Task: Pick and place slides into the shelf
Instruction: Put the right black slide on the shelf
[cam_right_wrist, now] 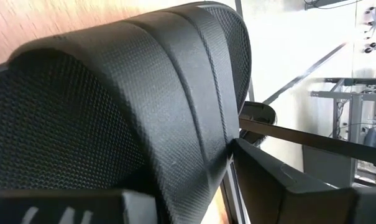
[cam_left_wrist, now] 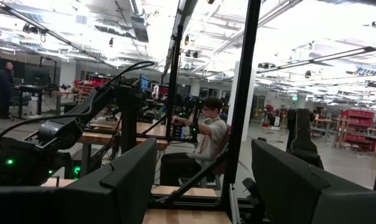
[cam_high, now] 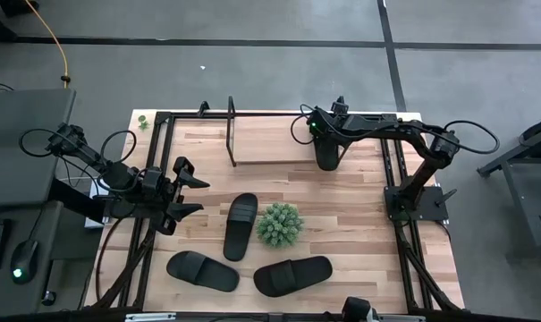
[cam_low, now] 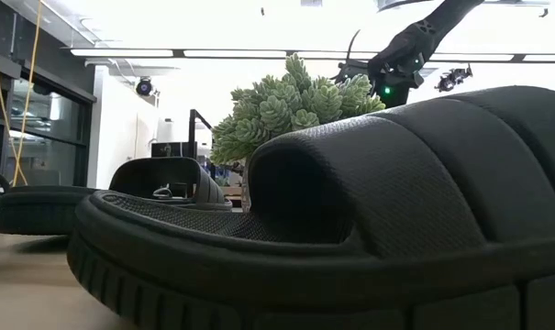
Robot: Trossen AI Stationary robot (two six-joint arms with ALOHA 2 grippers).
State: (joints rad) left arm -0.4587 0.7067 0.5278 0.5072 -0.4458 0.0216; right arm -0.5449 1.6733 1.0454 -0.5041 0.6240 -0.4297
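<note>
Three black slides lie on the table: one point(cam_high: 240, 225) beside the green plant, two near the near edge point(cam_high: 202, 270) point(cam_high: 292, 275). The nearest fills the low view point(cam_low: 350, 211). A fourth slide point(cam_high: 326, 158) is in my right gripper point(cam_high: 327, 143) over the shelf's plank point(cam_high: 270, 143), between its black end frames point(cam_high: 232, 131). In the right wrist view its ribbed strap point(cam_right_wrist: 144, 106) fills the picture. My left gripper point(cam_high: 191, 194) is open near the table's left edge, pointing level toward the right and holding nothing; its fingers stand wide apart point(cam_left_wrist: 200, 180). My right gripper is shut on the fourth slide's ribbed strap point(cam_right_wrist: 200, 149), one finger point(cam_right_wrist: 287, 186) outside the strap's edge and the other point(cam_right_wrist: 51, 208) on its far side. It comes from above, with the slide hanging below it over the plank. Whether the lower end touches the plank is hidden.
A round green spiky plant point(cam_high: 280, 224) stands mid-table between the slides. Black frame rails run along the table's left point(cam_high: 154, 152) and right point(cam_high: 397, 170) sides. In the left wrist view a person sits point(cam_left_wrist: 206, 137) in the room beyond the table.
</note>
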